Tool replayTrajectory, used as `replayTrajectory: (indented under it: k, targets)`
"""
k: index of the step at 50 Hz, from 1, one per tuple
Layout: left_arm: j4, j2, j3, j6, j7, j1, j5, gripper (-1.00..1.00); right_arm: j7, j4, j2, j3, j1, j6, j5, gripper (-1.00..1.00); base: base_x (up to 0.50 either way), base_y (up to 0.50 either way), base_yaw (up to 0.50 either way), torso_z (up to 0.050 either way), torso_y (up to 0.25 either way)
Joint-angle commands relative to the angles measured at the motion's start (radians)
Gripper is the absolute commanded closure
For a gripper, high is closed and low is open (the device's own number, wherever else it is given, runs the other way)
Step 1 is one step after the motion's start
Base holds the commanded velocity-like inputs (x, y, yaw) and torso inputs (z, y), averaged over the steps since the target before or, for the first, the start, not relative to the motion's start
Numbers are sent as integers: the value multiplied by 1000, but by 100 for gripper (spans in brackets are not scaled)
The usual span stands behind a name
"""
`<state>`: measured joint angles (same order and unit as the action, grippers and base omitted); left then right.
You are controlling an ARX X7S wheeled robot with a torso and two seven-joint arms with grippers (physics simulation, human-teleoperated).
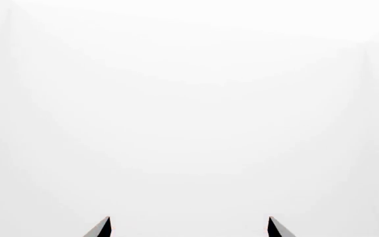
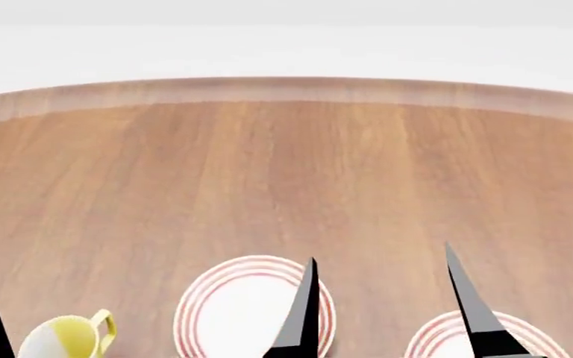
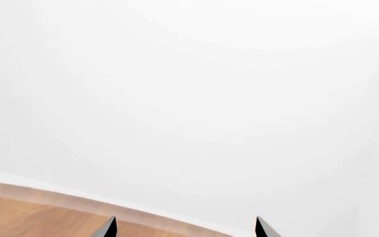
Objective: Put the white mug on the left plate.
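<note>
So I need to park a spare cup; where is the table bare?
The wooden table is bare from its far edge to the plates. The near edge is crowded: yellow mug, left plate, right plate, right claw.

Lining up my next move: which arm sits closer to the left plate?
Right, probably. The right gripper hangs open with one finger overlapping the left plate; the left gripper is off beyond the yellow mug. The white mug is out of view.

No legible text or markings
</note>
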<state>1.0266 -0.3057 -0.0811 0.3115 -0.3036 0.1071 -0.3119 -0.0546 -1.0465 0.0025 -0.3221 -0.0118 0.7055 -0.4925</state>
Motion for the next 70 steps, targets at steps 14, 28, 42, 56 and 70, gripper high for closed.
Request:
replayTrajectory:
  k: [14, 28, 42, 56, 70]
  targets:
    - [-1, -38, -21, -18, -39, -2, -17, -100, -12, 0, 1, -16, 1, 7, -25, -100, 0, 500, 0, 0, 0]
    - [-8, -58, -33, -34, -59, -3, -24, -100, 49, 0, 3, 28, -50, -135, 49, -100, 0, 214, -107, 0, 0]
    - [-5, -77, -46, -36, -81, -11, -32, -100, 48, 0, 0, 35, -52, -149, 56, -100, 0, 0, -500, 0, 0]
    - [-1, -98, -59, -41, -104, -15, -42, -100, 45, 0, 0, 42, -57, -159, 61, -100, 0, 0, -500, 0, 0]
    - [2, -121, -73, -44, -126, -21, -51, -100, 44, 0, -1, 41, -60, -165, 59, -100, 0, 0, -500, 0, 0]
